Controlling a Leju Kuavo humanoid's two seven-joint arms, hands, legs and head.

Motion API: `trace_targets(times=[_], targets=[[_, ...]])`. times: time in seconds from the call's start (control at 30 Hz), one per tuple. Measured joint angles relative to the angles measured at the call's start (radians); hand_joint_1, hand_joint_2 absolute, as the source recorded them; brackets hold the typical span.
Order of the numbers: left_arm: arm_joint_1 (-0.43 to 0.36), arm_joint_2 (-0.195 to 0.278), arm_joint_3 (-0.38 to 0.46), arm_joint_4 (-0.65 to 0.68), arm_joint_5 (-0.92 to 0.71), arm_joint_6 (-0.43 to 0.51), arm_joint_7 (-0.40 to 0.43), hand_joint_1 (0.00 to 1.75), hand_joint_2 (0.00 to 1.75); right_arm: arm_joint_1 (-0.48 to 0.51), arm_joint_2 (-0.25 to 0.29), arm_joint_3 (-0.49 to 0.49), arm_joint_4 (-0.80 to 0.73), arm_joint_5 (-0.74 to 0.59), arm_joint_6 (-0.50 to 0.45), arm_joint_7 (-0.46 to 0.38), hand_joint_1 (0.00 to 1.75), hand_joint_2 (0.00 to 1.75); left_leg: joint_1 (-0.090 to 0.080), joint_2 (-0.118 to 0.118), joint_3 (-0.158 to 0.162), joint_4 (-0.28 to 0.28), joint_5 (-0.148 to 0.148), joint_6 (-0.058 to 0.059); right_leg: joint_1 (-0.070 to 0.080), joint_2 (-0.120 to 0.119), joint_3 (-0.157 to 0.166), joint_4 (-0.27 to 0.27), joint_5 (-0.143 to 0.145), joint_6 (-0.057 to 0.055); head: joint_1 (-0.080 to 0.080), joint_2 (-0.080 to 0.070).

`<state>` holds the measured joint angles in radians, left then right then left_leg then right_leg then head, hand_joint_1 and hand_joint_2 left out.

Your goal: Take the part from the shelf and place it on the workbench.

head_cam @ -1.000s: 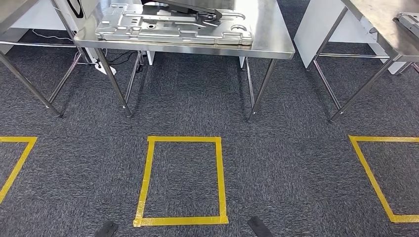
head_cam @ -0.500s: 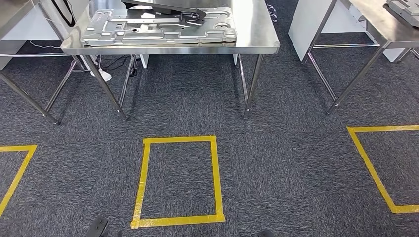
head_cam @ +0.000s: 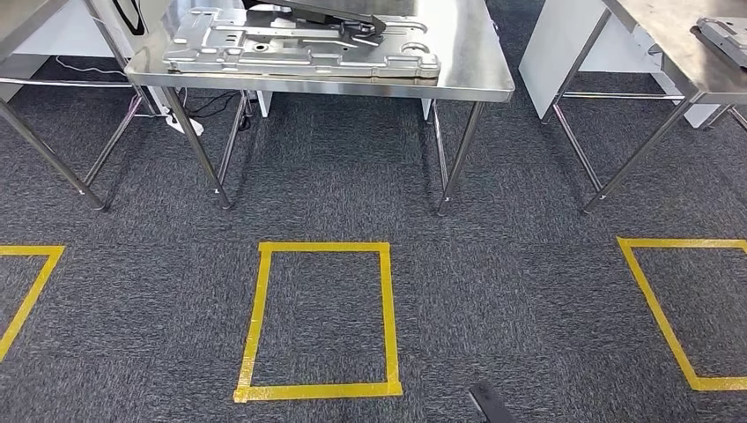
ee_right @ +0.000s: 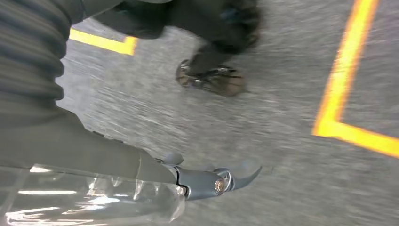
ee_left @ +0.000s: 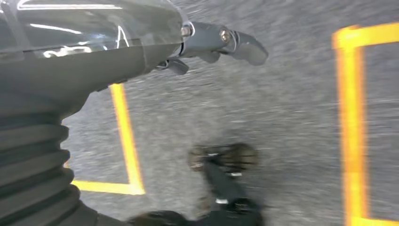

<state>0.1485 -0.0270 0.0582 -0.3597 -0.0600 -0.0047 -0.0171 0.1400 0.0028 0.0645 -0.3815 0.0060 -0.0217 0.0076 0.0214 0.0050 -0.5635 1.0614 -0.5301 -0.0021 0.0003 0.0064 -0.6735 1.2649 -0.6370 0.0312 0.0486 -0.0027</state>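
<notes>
A stamped silver metal part (head_cam: 291,48) lies flat on a steel workbench (head_cam: 476,70) at the far middle of the head view, with a dark flat object (head_cam: 335,13) resting on top of it. Both arms hang down over the carpet. In the left wrist view my left hand (ee_left: 221,42) holds nothing, its fingers stretched out. My right hand (ee_right: 211,181) is likewise empty with its fingers extended above the floor.
Grey carpet carries yellow tape squares: one straight ahead (head_cam: 255,326), one to the right (head_cam: 656,308), a corner at the left (head_cam: 35,282). A second steel table (head_cam: 669,44) with another metal piece (head_cam: 727,35) stands at the right, and a table leg (head_cam: 53,159) at the left.
The whole picture has shifted back and forth, so the camera is moving with my body. The part, the table and the tape squares keep their places relative to each other.
</notes>
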Motion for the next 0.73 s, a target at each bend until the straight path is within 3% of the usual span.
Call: trace_targets(times=[0.03, 0.07, 0.13, 0.17, 0.23, 0.33, 0.5, 0.73], targets=[[-0.015, 0.001, -0.003, -0.021, 0.007, 0.0, 0.002, 0.0, 1.75, 0.02, 0.0, -0.004, 0.016, -0.001, 0.002, 0.0, 0.0, 1.75, 0.001, 0.002, -0.001, 0.0, 0.0, 0.0, -0.003, 0.0, -0.018, 0.039, -0.009, 0.002, 0.004, 0.0], [-0.03, 0.001, -0.006, -0.043, 0.012, 0.0, 0.003, 0.0, 1.75, 0.041, 0.0, -0.008, 0.033, -0.001, 0.003, 0.0, 0.0, 1.75, 0.002, 0.004, -0.001, 0.0, 0.0, 0.0, -0.006, 0.0, -0.019, 0.043, 0.001, 0.004, 0.006, 0.0], [-0.064, 0.002, -0.012, -0.088, 0.021, 0.0, 0.005, 0.0, 1.75, 0.08, 0.0, -0.012, 0.068, -0.002, 0.004, 0.0, 0.0, 1.75, 0.008, 0.005, 0.0, 0.001, -0.001, 0.0, -0.014, -0.001, 0.034, -0.057, 0.064, 0.016, 0.01, 0.0], [-0.08, 0.006, -0.016, -0.111, 0.025, 0.001, 0.005, 0.0, 1.75, 0.096, 0.001, -0.015, 0.085, -0.002, 0.006, 0.0, 0.0, 1.75, 0.006, 0.004, -0.001, 0.002, -0.002, -0.002, -0.02, -0.001, 0.071, -0.129, 0.09, 0.032, 0.015, 0.0], [-0.102, 0.013, -0.022, -0.145, 0.036, 0.003, 0.006, 0.0, 1.75, 0.118, 0.002, -0.021, 0.11, -0.002, 0.012, -0.001, 0.0, 1.75, -0.001, 0.002, -0.004, 0.004, -0.004, -0.006, -0.028, 0.001, 0.118, -0.222, 0.118, 0.043, 0.022, 0.0], [-0.092, 0.017, -0.027, -0.145, 0.052, 0.006, 0.012, 0.0, 1.75, 0.113, 0.003, -0.03, 0.108, -0.002, 0.018, -0.004, 0.0, 1.75, -0.007, 0.004, -0.001, -0.004, 0.0, -0.014, -0.026, 0.005, 0.121, -0.233, 0.117, 0.027, 0.008, 0.0], [-0.027, 0.016, -0.035, -0.099, 0.058, 0.006, 0.017, 0.0, 1.75, 0.052, 0.003, -0.037, 0.06, -0.003, 0.019, -0.008, 0.0, 1.75, 0.0, 0.0, 0.003, -0.013, 0.007, -0.025, -0.019, 0.004, 0.118, -0.233, 0.117, 0.021, -0.008, 0.0], [0.0, 0.017, -0.044, -0.066, 0.06, 0.006, 0.017, 0.0, 1.75, 0.027, 0.002, -0.038, 0.026, -0.004, 0.019, -0.008, 0.0, 1.75, 0.002, -0.001, 0.002, -0.015, 0.01, -0.029, -0.016, 0.002, 0.119, -0.233, 0.118, 0.016, -0.011, 0.0]])
